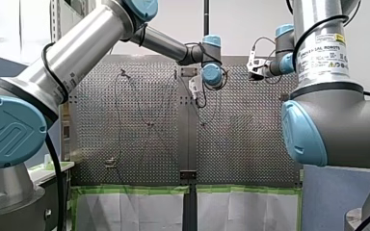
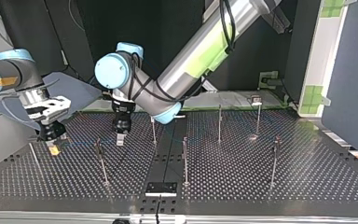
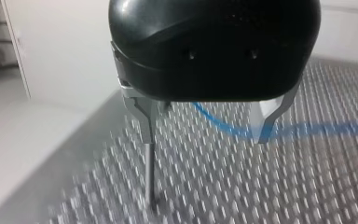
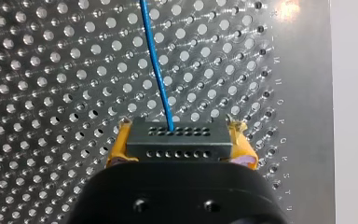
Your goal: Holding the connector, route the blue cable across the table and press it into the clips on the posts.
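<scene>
My right gripper point(image 4: 179, 156) has its yellow pads point(image 4: 121, 147) shut on a black connector point(image 4: 177, 137) just above the perforated table point(image 4: 51, 70). The blue cable point(image 4: 156, 60) leaves the connector and runs straight ahead. In the top view this gripper point(image 2: 52, 147) hangs low at the left. My left gripper point(image 3: 205, 140) stands open with nothing between its metal fingers point(image 3: 266, 119). The blue cable point(image 3: 223, 127) lies across the table behind them, not touching either. A thin post point(image 3: 150, 177) rises beside one finger. In the top view my left gripper point(image 2: 120, 136) is right of my right one.
Several thin posts stand across the table, among them one point(image 2: 219, 122) mid-table, one point(image 2: 274, 161) toward the top view's right and one point(image 2: 101, 161) near my left gripper. A black plate point(image 2: 161, 188) sits at the near edge. A white frame with green tape point(image 2: 324, 56) stands at the right.
</scene>
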